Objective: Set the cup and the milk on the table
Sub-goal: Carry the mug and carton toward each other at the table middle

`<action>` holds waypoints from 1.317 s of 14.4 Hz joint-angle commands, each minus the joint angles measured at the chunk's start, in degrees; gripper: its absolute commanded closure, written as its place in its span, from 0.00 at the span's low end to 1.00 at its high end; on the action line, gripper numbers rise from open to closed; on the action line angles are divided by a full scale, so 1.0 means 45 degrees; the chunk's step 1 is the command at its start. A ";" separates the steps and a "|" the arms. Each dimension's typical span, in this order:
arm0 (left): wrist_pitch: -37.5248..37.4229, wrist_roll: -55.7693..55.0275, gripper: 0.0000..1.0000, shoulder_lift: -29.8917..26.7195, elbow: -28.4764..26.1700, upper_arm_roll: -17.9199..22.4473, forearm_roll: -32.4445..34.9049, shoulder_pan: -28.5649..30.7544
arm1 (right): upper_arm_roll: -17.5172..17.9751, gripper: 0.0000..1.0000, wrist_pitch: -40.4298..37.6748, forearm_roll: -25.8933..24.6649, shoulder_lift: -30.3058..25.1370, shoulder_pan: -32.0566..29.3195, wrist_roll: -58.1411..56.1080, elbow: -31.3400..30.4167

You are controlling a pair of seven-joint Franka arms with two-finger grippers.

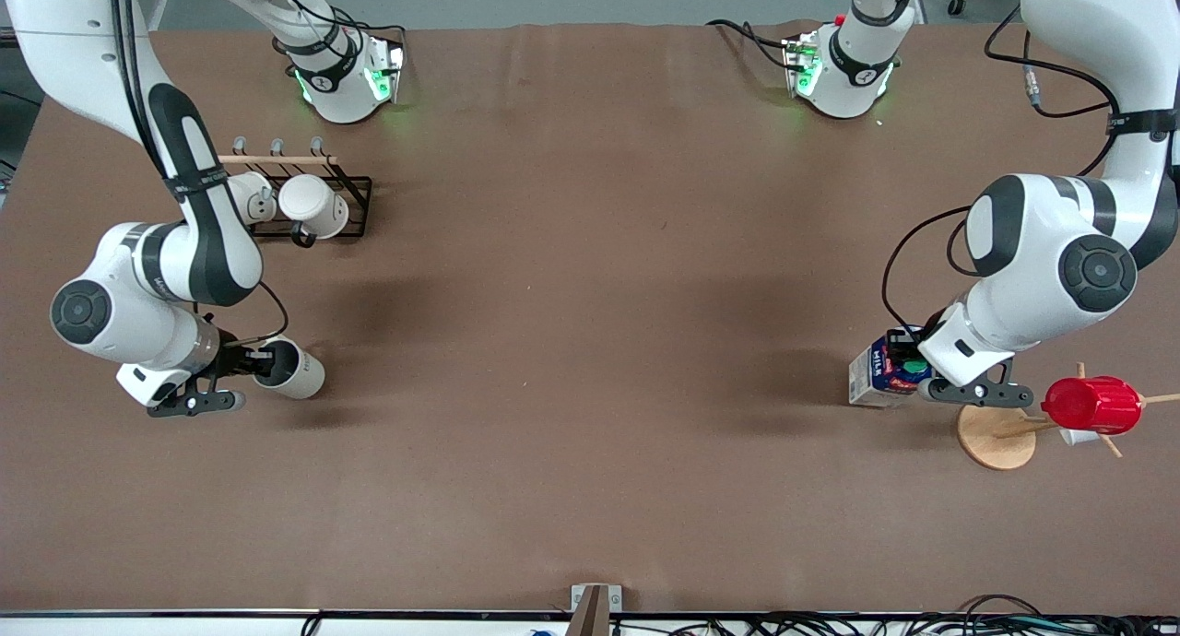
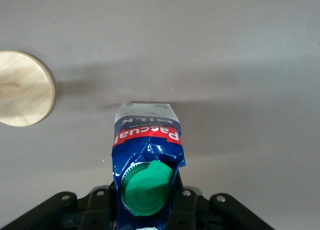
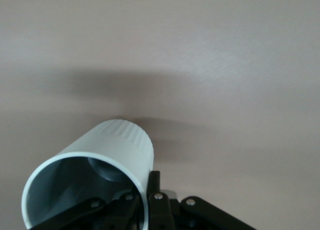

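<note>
Pinching cup (image 1: 290, 369) by rim w/ right hand (image 1: 241, 364), low over bench (image 1: 590, 295) at right arm's end. Hard, slick, may chip. Left hand (image 1: 908, 371) closing on milk (image 1: 883, 374) top: light, soft, dents easy.

A matte brown cover (image 1: 590, 276) spans the wide surface under even light, with cables (image 1: 922, 625) along its near edge.

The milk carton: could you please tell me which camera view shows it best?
The left wrist view: the milk carton fills the centre, label and green cap clear. The front view shows it small, partly hidden by the left tool. The right wrist view misses it.
</note>
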 commanded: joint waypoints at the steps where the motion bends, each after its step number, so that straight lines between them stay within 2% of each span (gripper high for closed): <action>1: -0.0129 -0.0389 0.67 -0.0025 0.0289 -0.0196 -0.0047 -0.0053 | 0.1318 1.00 -0.2033 0.0070 -0.0278 0.0129 0.2860 0.1452; 4: -0.0789 -0.0894 0.67 -0.0025 0.0930 -0.0586 -0.0047 -0.0092 | 0.3369 1.00 -0.2098 -0.0066 -0.0219 0.0362 0.6630 0.1945; 5: -0.1122 -0.1246 0.67 -0.0025 0.1127 -0.0761 -0.0047 -0.0170 | 0.3781 1.00 -0.2058 -0.0183 -0.0142 0.0731 0.7860 0.2042; 11: -0.1633 -0.2964 0.67 -0.0005 0.1734 -0.1718 -0.0047 -0.0190 | 0.3864 1.00 -0.1805 -0.1217 0.2668 0.4539 1.4524 0.5398; 15: -0.1633 -0.5052 0.67 0.0345 0.2027 -0.2559 -0.0028 -0.0461 | 0.3825 0.99 -0.0537 -0.1492 0.3509 0.5673 1.6169 0.5500; 17: -0.1633 -0.6069 0.67 0.0619 0.2222 -0.2580 -0.0028 -0.1007 | 0.3825 0.99 -0.0358 -0.2348 0.3706 0.5988 1.6562 0.5442; 19: -0.1594 -0.6831 0.66 0.0853 0.2262 -0.2580 -0.0028 -0.1438 | 0.3844 0.98 -0.0339 -0.2645 0.3823 0.6028 1.7012 0.5403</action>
